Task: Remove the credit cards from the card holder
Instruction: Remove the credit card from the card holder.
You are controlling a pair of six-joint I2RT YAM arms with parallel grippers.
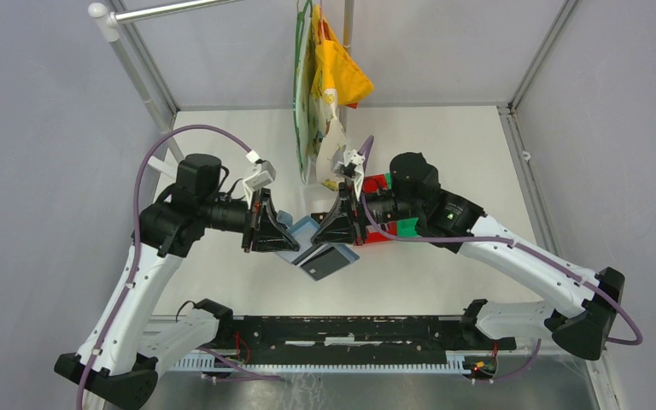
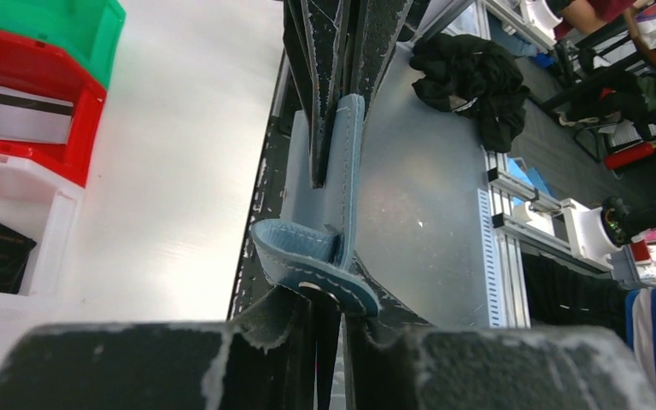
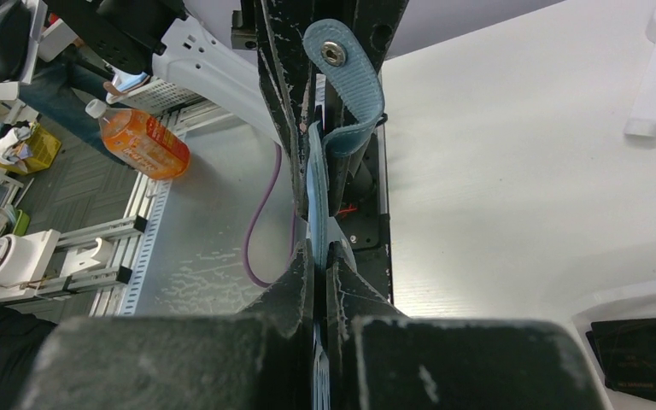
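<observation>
Your left arm [image 1: 141, 278] and right arm [image 1: 521, 254] reach inward, elbows out, wrists level and facing. Your left gripper [image 1: 292, 242] and right gripper [image 1: 318, 236] each pinch an opposite edge of the card holder [image 1: 305, 226].

Teal-blue card holder [image 1: 301, 231]: unfolded, paler inner face up, snap tab [image 3: 346, 77] curled off one edge. Dark credit card [image 1: 326, 262] in its near pocket. Second dark card [image 3: 641, 346] flat in white bin [image 3: 623, 299]; pale striped card [image 2: 17, 115] in red bin [image 2: 85, 120].
</observation>
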